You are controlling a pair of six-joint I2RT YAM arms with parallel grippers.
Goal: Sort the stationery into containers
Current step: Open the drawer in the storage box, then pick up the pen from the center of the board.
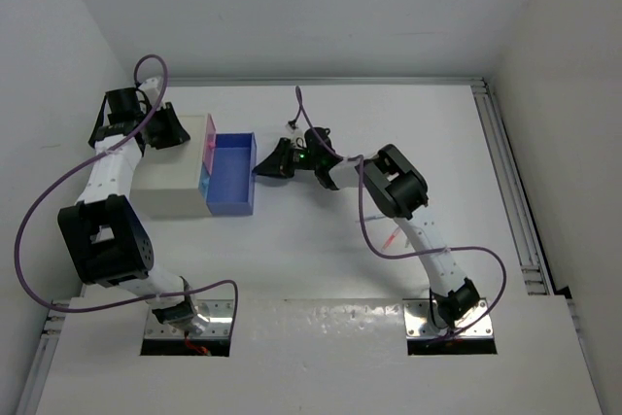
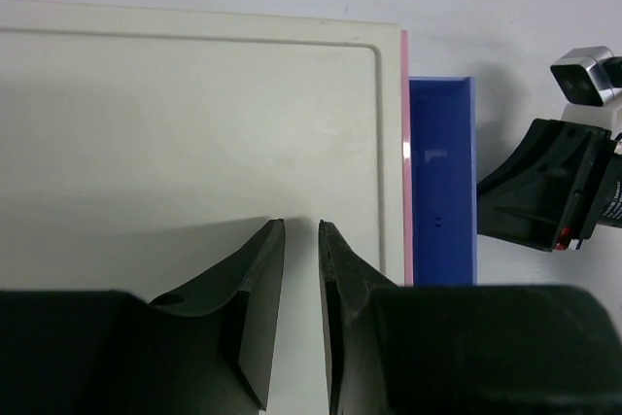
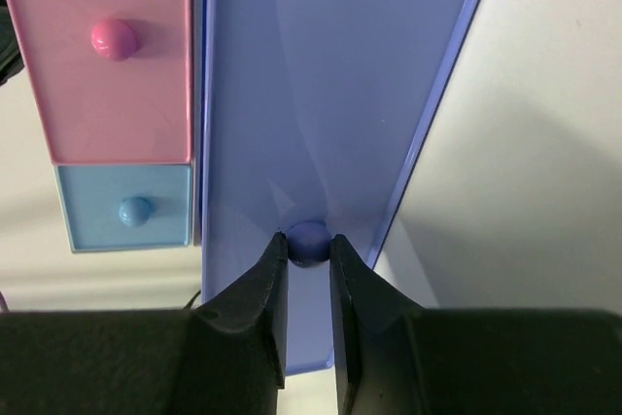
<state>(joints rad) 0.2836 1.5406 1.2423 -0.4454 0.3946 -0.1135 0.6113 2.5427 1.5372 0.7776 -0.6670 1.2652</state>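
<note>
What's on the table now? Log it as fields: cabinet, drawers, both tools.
cabinet: white cabinet, left side of the table
pulled out: blue drawer, nothing seen inside
drawers shut: pink drawer, light blue drawer beside it
right: right tool closed on the blue knob of the blue drawer
left: left tool over the cabinet top, jaws slightly apart, holding nothing

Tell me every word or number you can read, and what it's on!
No readable text anywhere.
Tiny white print on the right tool: too small and cut off to read.
The white cabinet, pink drawer and blue drawer: no writing.
</note>
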